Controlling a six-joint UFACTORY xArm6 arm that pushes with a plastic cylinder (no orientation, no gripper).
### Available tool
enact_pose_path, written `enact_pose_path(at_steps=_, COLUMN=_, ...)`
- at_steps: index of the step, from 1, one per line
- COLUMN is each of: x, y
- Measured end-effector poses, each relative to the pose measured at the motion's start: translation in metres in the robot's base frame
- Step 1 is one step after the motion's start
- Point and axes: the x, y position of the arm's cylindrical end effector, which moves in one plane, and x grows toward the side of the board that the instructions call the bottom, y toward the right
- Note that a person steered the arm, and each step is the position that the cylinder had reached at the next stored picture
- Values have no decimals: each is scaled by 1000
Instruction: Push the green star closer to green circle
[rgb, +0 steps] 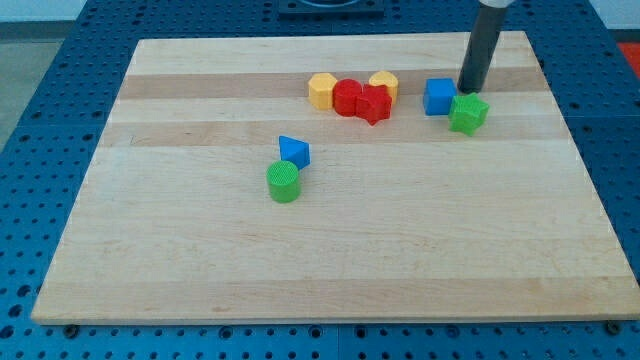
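The green star lies at the view's upper right on the wooden board. The green circle stands left of centre, well away from the star. My tip is at the end of the dark rod, just above the star toward the view's top, touching or nearly touching its top edge, and right of the blue cube.
A blue triangle sits just above the green circle. A yellow hexagon, a red circle, a red star and a yellow heart cluster at the top centre. Blue perforated table surrounds the board.
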Motion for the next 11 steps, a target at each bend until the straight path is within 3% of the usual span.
enact_pose_path(at_steps=6, x=145, y=-39)
enact_pose_path(at_steps=11, x=152, y=-188)
